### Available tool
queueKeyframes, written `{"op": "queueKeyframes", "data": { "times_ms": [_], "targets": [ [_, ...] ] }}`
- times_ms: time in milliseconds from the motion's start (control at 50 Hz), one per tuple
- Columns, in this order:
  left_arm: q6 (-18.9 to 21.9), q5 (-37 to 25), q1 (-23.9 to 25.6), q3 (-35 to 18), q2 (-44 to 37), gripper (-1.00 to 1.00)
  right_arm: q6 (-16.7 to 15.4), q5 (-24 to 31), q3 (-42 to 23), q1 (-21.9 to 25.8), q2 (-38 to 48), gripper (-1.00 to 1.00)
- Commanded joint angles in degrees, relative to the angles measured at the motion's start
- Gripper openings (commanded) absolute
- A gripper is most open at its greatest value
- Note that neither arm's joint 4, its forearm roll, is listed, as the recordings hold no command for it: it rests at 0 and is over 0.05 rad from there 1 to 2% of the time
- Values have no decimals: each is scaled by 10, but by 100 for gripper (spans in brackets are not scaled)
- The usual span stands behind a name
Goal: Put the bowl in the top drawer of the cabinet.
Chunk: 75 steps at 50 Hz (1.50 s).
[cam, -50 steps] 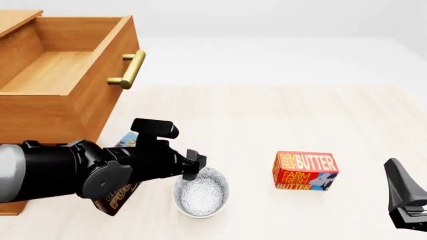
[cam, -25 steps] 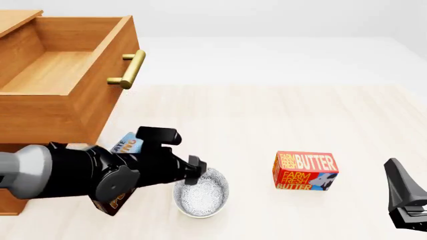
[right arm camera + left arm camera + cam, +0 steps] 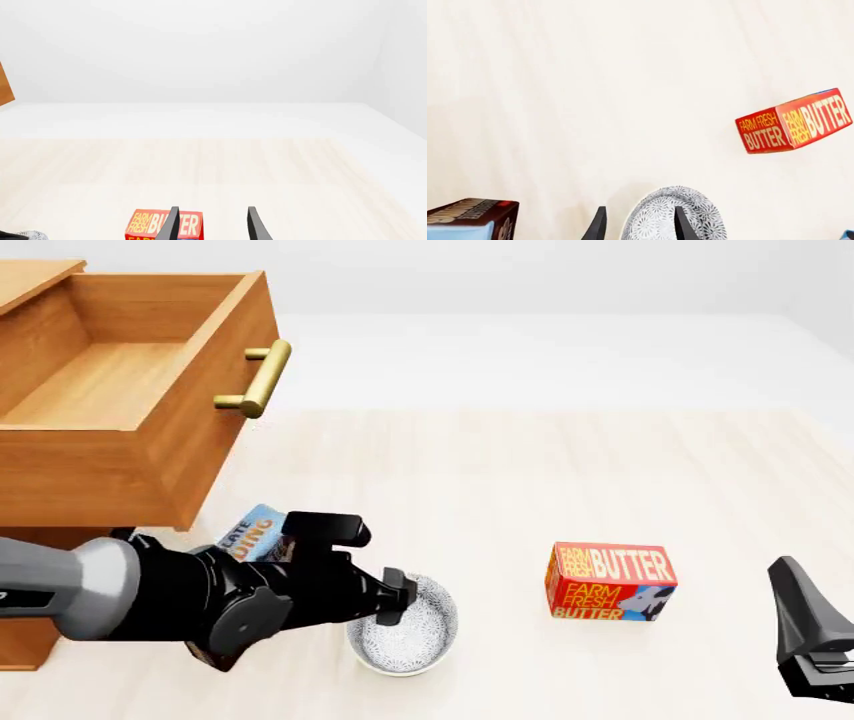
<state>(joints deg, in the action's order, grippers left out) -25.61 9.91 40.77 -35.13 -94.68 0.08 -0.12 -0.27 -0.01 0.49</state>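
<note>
Only wrist view shows left tool (image 3: 637,225) seemingly straddling bowl (image 3: 657,212) rim.

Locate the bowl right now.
Front view: the bowl sits on the table near the bottom centre, left of the butter box, with the left gripper at its rim.

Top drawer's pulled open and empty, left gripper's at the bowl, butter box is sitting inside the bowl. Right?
Not quite. The butter box is not in the bowl; it stands on the table beside it, clear of it on the right arm's side, as the front view shows. The rest holds: the top drawer is open and empty, and the left gripper straddles the bowl's rim.
</note>
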Motion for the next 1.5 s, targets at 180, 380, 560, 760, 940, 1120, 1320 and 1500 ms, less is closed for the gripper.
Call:
{"op": "queueKeyframes", "data": {
  "times_ms": [180,380,560,760,940,1120,1320,1500],
  "targets": [
    [-10,20,-2,5,-28,100,0,0,0,0,0,100],
    [-6,23,-3,11,-20,-100,0,0,0,0,0,100],
    [5,21,-6,12,-13,-100,0,0,0,0,0,100],
    [34,7,-6,14,20,-100,0,0,0,0,0,100],
    [51,-3,-1,16,41,-100,0,0,0,0,0,100],
    [59,-5,5,18,52,-100,0,0,0,0,-1,100],
    [70,-11,15,24,77,-100,0,0,0,0,0,100],
    [80,-24,21,29,107,-100,0,0,0,0,-1,100]
  ]
}}
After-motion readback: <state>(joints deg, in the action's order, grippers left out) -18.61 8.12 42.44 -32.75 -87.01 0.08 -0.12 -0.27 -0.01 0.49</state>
